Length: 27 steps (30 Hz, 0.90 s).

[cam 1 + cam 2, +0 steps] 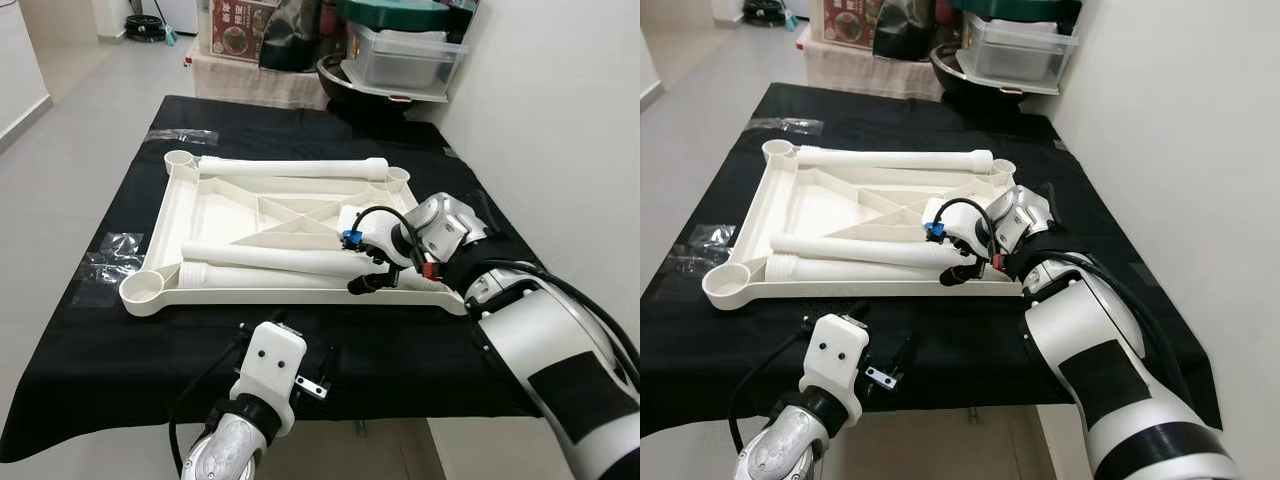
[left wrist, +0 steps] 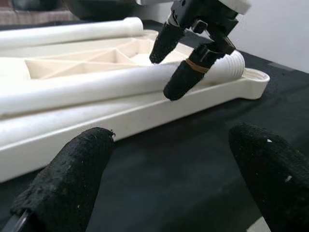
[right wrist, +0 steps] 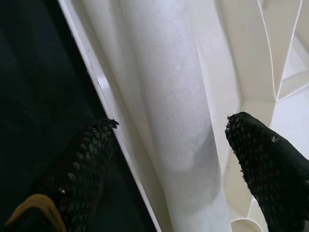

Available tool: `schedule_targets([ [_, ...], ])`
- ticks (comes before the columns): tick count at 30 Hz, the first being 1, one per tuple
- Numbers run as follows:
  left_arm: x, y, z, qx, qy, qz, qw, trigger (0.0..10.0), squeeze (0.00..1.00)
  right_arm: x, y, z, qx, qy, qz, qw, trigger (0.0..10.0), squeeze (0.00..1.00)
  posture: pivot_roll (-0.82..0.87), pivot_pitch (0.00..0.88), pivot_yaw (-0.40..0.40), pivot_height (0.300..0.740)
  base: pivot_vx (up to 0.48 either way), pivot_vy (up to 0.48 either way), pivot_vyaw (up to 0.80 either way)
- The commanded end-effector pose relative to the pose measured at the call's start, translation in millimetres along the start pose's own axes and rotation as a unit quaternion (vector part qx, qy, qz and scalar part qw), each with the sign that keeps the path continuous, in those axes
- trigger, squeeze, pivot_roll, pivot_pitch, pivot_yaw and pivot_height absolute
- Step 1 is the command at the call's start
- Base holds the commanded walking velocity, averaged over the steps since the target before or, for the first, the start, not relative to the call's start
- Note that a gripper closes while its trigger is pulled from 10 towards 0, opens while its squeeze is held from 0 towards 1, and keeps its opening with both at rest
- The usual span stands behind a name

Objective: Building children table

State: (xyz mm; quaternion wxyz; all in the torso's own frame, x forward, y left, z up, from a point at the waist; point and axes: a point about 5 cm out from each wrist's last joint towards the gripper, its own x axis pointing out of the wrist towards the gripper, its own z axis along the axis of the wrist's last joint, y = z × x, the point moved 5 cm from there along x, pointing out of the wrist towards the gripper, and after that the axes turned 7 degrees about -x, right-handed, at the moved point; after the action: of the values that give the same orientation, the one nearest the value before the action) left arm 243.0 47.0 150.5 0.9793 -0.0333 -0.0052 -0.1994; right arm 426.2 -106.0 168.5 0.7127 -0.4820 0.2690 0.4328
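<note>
One table leg [image 3: 169,111] lies between the right gripper [image 1: 362,262] fingers.

The white plastic table top [image 1: 240,215] lies upside down, ribs facing up, with round sockets at its corners. Three white legs [image 1: 265,258] lie on it: one along its far edge, two near its front edge.

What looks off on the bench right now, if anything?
Nothing damaged. The white tabletop lies underside up on the black cloth, with three loose legs on it: one along the far edge, two askew near the front. The open right gripper straddles one front leg.
</note>
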Motion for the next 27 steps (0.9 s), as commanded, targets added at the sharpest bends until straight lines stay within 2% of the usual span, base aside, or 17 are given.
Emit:
schedule_targets([
  [1, -2.3, -6.6, 2, -0.004, 0.001, -0.005, 1.0, 10.0, 0.0, -1.8, -2.3, -2, -0.007, 0.01, -0.004, 1.0, 10.0, 0.0, 0.02, 0.101, -0.216, 0.74, 0.0, 0.0, 0.0],
  [8, -9.2, -9.4, 2, -0.009, 0.01, 0.0, 1.0, 10.0, 0.0, 1.7, 0.0, 0, -0.013, 0.017, -0.003, 1.0, 10.0, 0.0, 0.02, 0.139, -0.224, 0.74, 0.0, 0.0, 0.0],
  [9, -9.5, -9.2, 1, -0.01, 0.011, 0.002, 1.0, 10.0, 0.0, 3.1, 1.4, -1, -0.018, 0.019, -0.001, 1.0, 0.0, 0.0, 0.01, 0.145, -0.228, 0.74, 0.0, 0.0, 0.0],
  [15, -9.5, -7.2, 1, -0.009, 0.014, 0.008, 1.0, 10.0, 0.0, 4.7, 3.0, 3, -0.019, 0.014, 0.002, 1.0, 0.0, 0.0, 0.01, 0.152, -0.227, 0.74, 0.0, 0.0, 0.0],
  [27, -2.7, -2.3, 0, 0.002, 0.014, 0.012, 1.0, 10.0, 0.0, -1.0, -6.5, 12, -0.023, 0.0, -0.022, 1.0, 0.0, 0.0, 0.01, 0.127, -0.211, 0.74, 0.0, 0.0, 0.0],
])
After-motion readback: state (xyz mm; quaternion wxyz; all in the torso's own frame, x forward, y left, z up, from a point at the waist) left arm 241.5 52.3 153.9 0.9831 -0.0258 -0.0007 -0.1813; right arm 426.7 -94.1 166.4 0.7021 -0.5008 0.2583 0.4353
